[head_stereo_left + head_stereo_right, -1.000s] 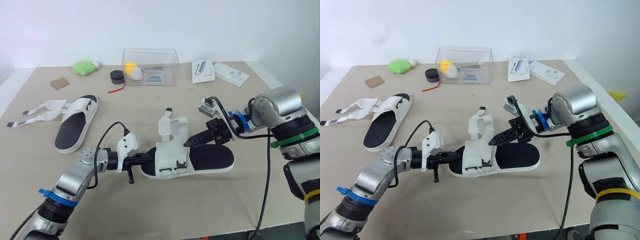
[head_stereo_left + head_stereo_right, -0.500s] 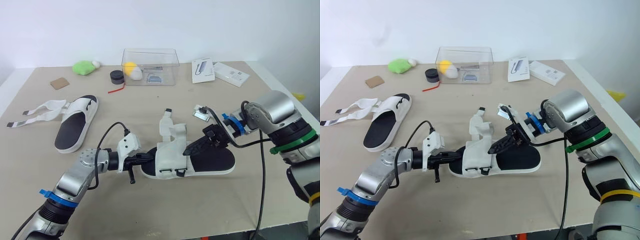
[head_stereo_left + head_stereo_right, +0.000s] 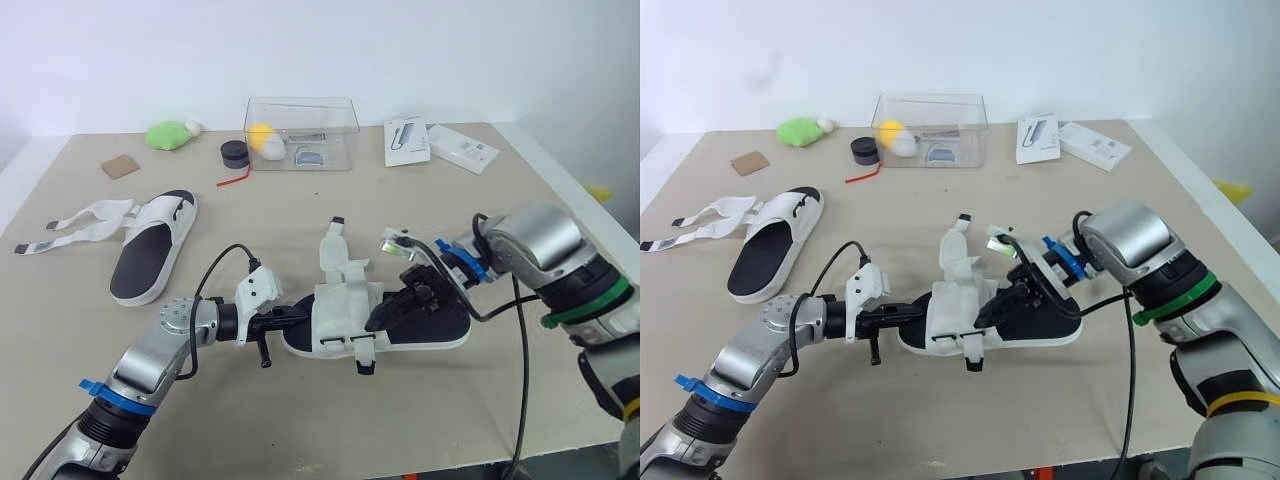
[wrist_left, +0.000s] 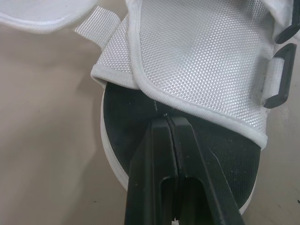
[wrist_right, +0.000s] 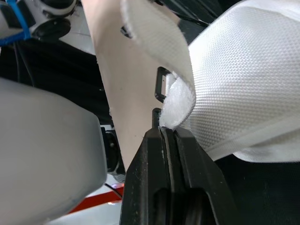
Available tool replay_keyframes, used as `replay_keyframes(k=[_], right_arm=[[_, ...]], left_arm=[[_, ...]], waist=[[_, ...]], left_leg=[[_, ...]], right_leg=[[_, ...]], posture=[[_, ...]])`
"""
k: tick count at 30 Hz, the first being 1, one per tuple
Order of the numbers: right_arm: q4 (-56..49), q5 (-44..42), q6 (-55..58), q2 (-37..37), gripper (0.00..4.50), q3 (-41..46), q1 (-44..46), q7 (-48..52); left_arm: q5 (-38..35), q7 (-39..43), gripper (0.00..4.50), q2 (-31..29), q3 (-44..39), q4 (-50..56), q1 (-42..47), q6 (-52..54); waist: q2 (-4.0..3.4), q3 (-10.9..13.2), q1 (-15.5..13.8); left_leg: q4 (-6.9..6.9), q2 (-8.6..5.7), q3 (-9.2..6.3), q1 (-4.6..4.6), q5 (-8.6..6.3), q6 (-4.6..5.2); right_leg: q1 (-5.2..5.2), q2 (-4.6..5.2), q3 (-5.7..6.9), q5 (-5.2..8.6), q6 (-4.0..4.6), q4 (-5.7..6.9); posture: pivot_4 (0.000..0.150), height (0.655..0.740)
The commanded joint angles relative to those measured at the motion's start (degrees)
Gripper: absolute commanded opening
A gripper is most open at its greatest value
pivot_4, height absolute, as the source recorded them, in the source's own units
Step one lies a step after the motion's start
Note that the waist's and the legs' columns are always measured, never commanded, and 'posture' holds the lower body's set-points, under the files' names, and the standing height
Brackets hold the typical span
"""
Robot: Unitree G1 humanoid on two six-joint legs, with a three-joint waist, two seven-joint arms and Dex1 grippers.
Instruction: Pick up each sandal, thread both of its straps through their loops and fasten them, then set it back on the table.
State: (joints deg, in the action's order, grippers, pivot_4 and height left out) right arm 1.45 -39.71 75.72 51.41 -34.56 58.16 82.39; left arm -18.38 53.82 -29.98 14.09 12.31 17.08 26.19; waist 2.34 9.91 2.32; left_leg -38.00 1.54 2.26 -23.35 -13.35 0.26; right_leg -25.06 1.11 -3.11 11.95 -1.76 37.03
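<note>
Right pincer clamped tight on strap. Over last second I swung it down and toward near edge of table. Flap that stood up now lies folded over white upper. Black-tipped strap end now hangs past sole edge, just below right pincer. Left pincer shut empty, pressing on insole at toe of sandal, steadying it between both pincers, low over surface. My read: strap drawn over, fastening not finished. Second sandal well beyond left pincer, straps loose.
</note>
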Motion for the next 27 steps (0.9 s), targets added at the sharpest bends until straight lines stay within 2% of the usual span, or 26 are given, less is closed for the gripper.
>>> replay_keyframes(k=[1,6,7,9,11,17,22,25,27], right_arm=[[-3.20,-1.68,-0.11,3.44,1.29,4.64,-0.42,2.73],[-9.40,-6.00,3.11,7.56,3.78,9.81,-4.34,3.01],[-11.43,-7.63,4.32,8.76,4.08,11.37,-5.98,2.86],[-14.72,-10.17,6.53,10.11,4.08,14.02,-8.73,1.87],[-20.09,-10.15,6.85,10.67,4.08,16.62,-14.25,-3.23],[-27.66,-9.42,11.14,4.95,4.08,23.74,-25.35,-19.18],[-27.11,-9.46,15.30,-3.62,4.08,28.74,-26.20,-28.66],[-26.62,-10.82,16.68,-5.98,4.08,30.13,-25.60,-31.46],[-26.35,-12.31,16.77,-6.45,3.56,30.52,-25.74,-32.93]], left_arm=[[1.21,-0.35,0.00,-0.04,1.45,-0.92,-1.02,0.92],[1.12,-0.24,0.00,0.07,1.61,-0.86,-1.15,1.07],[1.11,-0.21,0.00,0.11,1.65,-0.89,-1.17,1.06],[1.11,-0.14,0.00,0.09,1.69,-0.92,-1.24,0.97],[1.10,-0.04,0.00,0.09,1.73,-1.02,-1.20,0.94],[0.96,0.57,0.00,0.03,2.06,-1.26,-0.85,1.14],[1.01,1.09,0.00,-0.11,2.33,-1.24,-0.56,1.34],[1.07,1.32,0.00,-0.22,2.29,-1.35,-0.41,1.43],[1.07,1.35,0.00,-0.24,2.24,-1.48,-0.26,1.52]], waist=[[0.00,0.00,-0.03],[0.00,0.00,-0.18],[0.00,0.00,-0.25],[0.00,0.00,-0.59],[0.01,-0.02,-0.86],[0.00,-0.06,-0.89],[0.03,-0.10,-0.89],[0.02,-0.11,-0.92],[0.02,-0.11,-0.92]], left_leg=[[0.00,0.00,0.00,0.00,0.00,0.00],[0.00,0.02,-0.01,0.02,0.00,0.00],[0.00,0.02,-0.02,0.03,0.00,0.00],[0.00,0.02,-0.04,0.03,0.00,0.00],[0.00,0.03,-0.02,0.03,0.00,0.00],[-0.01,0.05,0.01,0.04,-0.01,-0.02],[-0.10,0.07,0.00,0.06,-0.01,-0.02],[-0.17,0.07,0.00,0.06,-0.01,-0.02],[-0.21,0.08,0.01,0.05,-0.01,-0.02]], right_leg=[[0.00,0.00,0.00,0.00,0.00,0.00],[0.01,-0.01,0.02,0.02,0.02,0.00],[0.02,-0.02,0.03,0.02,0.02,0.00],[0.03,-0.03,0.05,0.01,0.03,0.00],[0.02,-0.03,0.04,0.02,0.03,0.00],[0.01,-0.06,0.00,0.02,0.03,0.02],[0.05,-0.14,-0.03,-0.03,0.02,0.03],[0.09,-0.14,-0.04,-0.06,0.00,0.03],[0.10,-0.13,-0.06,-0.08,-0.03,0.03]], posture=[[0.150,0.7400],[0.150,0.7400],[0.150,0.7400],[0.150,0.7400],[0.150,0.7400],[0.150,0.7400],[0.150,0.7400],[0.150,0.7400],[0.150,0.7400]])
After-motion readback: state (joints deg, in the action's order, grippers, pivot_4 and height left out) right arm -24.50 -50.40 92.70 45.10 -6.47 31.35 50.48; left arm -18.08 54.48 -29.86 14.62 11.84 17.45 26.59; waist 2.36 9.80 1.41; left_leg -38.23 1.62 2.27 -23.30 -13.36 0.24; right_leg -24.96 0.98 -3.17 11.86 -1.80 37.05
